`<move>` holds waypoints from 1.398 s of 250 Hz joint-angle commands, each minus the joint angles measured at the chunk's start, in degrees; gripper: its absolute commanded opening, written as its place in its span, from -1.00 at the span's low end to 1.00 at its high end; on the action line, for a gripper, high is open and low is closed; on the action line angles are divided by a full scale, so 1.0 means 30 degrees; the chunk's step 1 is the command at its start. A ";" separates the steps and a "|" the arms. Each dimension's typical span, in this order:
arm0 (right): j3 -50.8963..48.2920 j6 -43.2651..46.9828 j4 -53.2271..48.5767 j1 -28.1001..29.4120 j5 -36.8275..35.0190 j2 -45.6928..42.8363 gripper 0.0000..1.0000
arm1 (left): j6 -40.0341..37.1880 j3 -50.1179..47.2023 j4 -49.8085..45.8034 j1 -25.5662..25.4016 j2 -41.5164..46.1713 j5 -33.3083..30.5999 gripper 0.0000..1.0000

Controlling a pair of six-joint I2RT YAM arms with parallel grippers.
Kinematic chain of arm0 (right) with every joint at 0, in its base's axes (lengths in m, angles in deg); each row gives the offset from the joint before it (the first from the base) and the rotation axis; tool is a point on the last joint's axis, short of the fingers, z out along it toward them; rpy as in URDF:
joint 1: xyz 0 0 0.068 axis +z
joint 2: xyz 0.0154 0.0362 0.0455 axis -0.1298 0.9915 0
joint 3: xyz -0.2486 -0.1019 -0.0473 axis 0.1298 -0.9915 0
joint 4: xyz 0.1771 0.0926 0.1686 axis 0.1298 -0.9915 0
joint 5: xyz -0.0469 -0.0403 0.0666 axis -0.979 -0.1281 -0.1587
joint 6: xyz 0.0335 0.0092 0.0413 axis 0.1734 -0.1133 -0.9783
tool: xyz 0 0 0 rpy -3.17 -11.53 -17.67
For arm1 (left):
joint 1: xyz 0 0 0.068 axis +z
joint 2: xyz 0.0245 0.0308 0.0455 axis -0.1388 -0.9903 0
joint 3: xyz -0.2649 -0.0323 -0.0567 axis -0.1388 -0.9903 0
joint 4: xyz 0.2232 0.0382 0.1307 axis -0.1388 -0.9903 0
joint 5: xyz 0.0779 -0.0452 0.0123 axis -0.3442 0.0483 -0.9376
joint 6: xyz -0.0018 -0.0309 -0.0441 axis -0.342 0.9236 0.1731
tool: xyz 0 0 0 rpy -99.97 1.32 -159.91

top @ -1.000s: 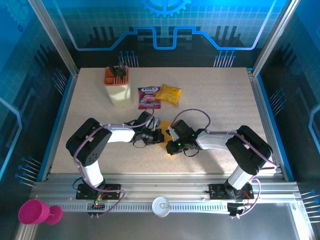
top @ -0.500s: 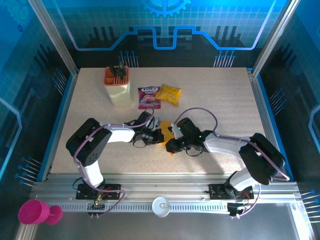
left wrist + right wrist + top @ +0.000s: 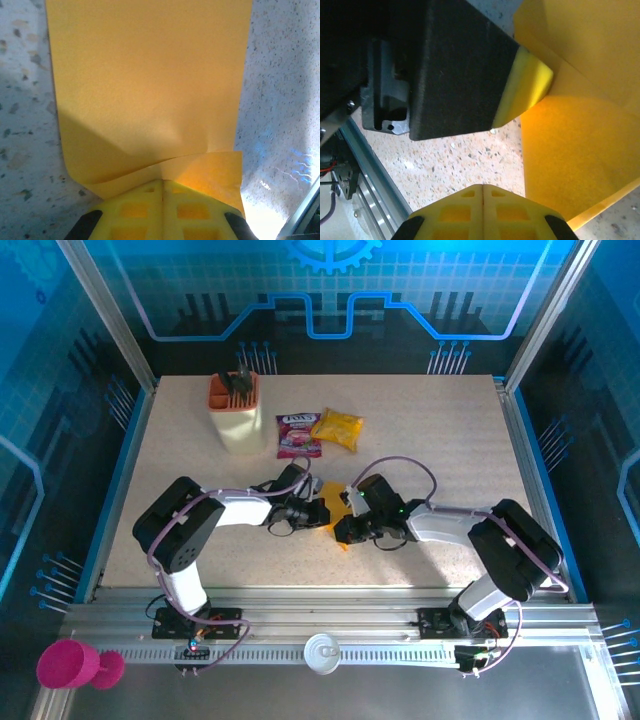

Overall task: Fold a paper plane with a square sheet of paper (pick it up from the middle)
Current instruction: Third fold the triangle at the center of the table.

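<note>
Beneath the left hand (image 3: 162, 184), the paper (image 3: 150, 85) shows a diagonal fold.

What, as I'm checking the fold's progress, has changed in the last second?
The right arm swung its elbow out to its right, then partway back; the right gripper kept shut beside the sheet of paper. Nothing was gripped or released. The left gripper, holder, purple packet and yellow bag stayed put.
</note>
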 commanded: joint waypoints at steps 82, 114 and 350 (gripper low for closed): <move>-0.1508 -0.2059 0.1899 -0.0575 0.0101 -0.1534 -1.00 | 0.0874 -0.0987 -0.1012 -0.0834 0.0214 -0.2695 -1.00; -0.1518 -0.2204 0.2082 -0.0666 0.0015 -0.1485 -1.00 | 0.0843 -0.1181 -0.0976 -0.0834 0.0451 -0.3024 -1.00; -0.2842 -0.2292 0.4083 -0.0645 0.1111 0.0909 -1.00 | 0.0780 -0.1130 -0.1229 -0.0834 0.0472 -0.3230 -1.00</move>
